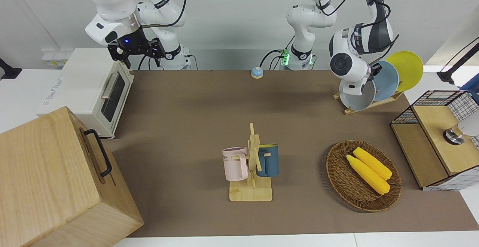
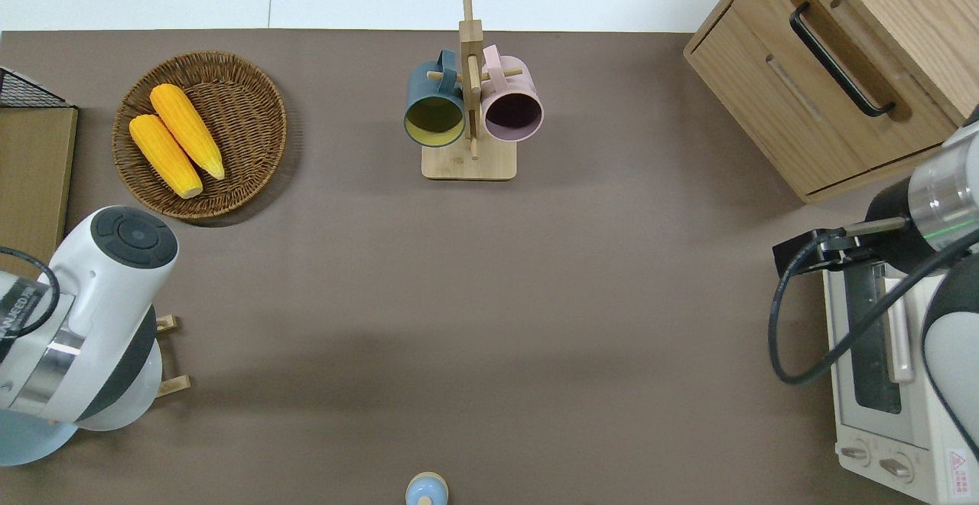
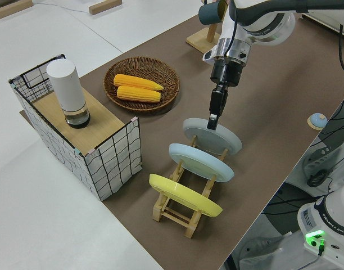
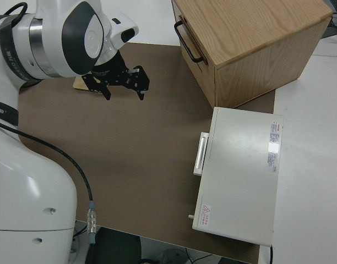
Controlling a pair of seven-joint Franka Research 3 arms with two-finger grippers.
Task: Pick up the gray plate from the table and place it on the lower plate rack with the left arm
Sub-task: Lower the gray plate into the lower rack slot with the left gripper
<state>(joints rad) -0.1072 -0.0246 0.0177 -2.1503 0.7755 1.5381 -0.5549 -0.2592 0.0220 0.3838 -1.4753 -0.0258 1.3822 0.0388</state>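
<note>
A robotics lab: two white arms [image 1: 112,11] bolted by a brown-covered table [image 1: 187,127] staged with kitchen props
</note>
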